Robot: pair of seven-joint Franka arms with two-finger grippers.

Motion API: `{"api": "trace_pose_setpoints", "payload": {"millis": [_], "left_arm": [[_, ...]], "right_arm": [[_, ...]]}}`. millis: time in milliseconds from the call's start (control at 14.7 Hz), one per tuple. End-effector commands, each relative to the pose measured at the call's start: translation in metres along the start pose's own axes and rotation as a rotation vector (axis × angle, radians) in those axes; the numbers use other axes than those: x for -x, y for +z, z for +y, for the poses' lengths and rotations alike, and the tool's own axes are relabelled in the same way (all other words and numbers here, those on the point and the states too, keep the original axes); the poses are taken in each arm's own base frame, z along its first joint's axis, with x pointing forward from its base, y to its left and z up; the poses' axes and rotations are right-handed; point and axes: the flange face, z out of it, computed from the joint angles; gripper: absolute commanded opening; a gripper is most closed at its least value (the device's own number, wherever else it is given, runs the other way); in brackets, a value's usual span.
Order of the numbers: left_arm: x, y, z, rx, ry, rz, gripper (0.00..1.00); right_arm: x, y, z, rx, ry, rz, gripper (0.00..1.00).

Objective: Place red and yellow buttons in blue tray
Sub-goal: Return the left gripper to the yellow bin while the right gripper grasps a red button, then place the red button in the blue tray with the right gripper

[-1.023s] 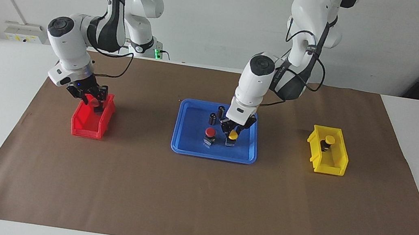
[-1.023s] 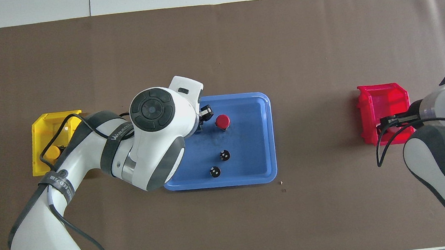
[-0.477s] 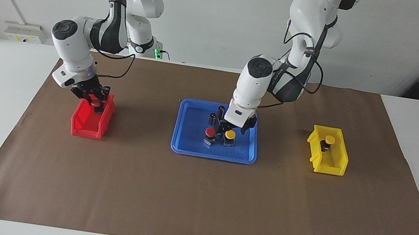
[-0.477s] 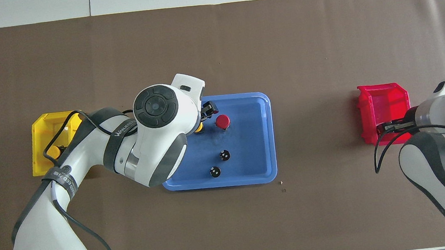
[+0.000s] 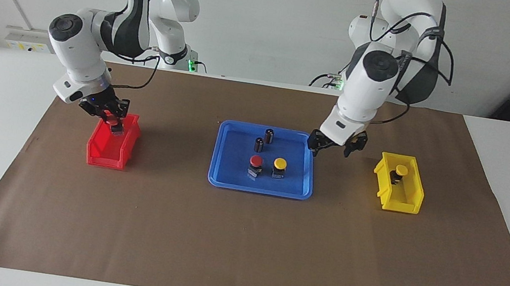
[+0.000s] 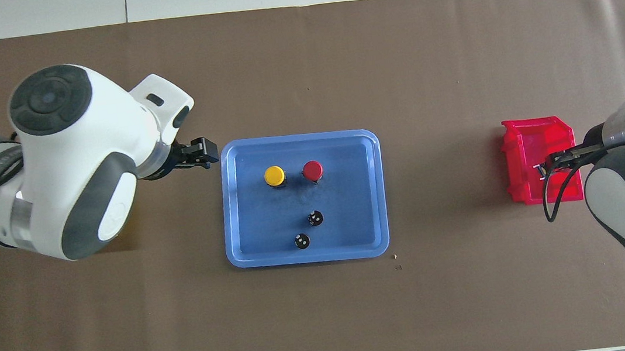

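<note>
facing view, read left to right across the frame; risks noted as judgement.

- left-centre: right pincer [image 5: 111, 119] is up over the red bin [image 5: 106, 154], its fingertips clamped on a red button [image 5: 113, 121] with the dark base hanging below the tips. risk: the hold looks to be on the cap end only, so a fast swing toward the tray could let it twist or drop back into the bin or onto the brown paper [image 5: 241, 241].
- centre: blue tray [image 5: 230, 179] sits mid-worktop. in it a red-capped button [image 5: 256, 161] and a yellow-capped button [image 5: 280, 164] stand side by side in the lower half, close but apart; two dark cylinders [image 5: 264, 139] stand in the upper half. risk: free floor is limited near the standing pieces, so a careless set-down could knock one over or land the held button on the rim.
- right of centre: left pincer [image 5: 335, 146] hangs empty, jaws spread wide, over the paper between the tray's right edge and the yellow bin [image 5: 403, 204]. risk: descending into the narrow bin, a finger could catch its wall and shove it.
- right: last yellow button [image 5: 400, 171] sits in the upper part of the yellow bin, close to the walls; a skewed grasp could tip it.

two of four buttons appear delivered.
</note>
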Motion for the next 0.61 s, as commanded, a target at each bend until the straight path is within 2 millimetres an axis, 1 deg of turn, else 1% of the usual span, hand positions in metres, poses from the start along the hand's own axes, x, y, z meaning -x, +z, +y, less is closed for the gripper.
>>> {"api": "trace_pose_setpoints", "payload": {"millis": [0, 68, 136, 205, 273, 341, 409, 545], "left_arm": [[0.001, -0.053, -0.078, -0.017, 0.091, -0.032, 1.00], [0.002, -0.068, -0.101, -0.016, 0.112, -0.040, 1.00], [0.004, -0.081, -0.123, -0.014, 0.123, -0.046, 1.00], [0.008, -0.094, -0.147, -0.011, 0.127, -0.047, 1.00], [0.012, -0.100, -0.169, -0.004, 0.144, -0.061, 1.00], [0.016, -0.107, -0.185, 0.001, 0.182, -0.068, 1.00], [0.019, -0.109, -0.192, 0.009, 0.210, -0.066, 1.00], [0.021, -0.108, -0.191, 0.022, 0.209, -0.058, 1.00]], "right_arm": [[-0.042, -0.043, -0.026, -0.019, -0.022, -0.030, 0.29], [-0.049, -0.055, -0.044, -0.015, 0.007, -0.030, 0.29], [-0.058, -0.061, -0.072, -0.010, 0.040, -0.016, 0.29], [-0.067, -0.060, -0.109, -0.006, 0.065, 0.001, 0.30], [-0.073, -0.059, -0.135, -0.015, 0.119, 0.061, 0.30], [-0.075, -0.054, -0.166, -0.034, 0.165, 0.106, 0.30], [-0.078, -0.044, -0.202, -0.057, 0.195, 0.115, 0.30], [-0.079, -0.021, -0.274, -0.100, 0.294, 0.147, 0.30]]}}
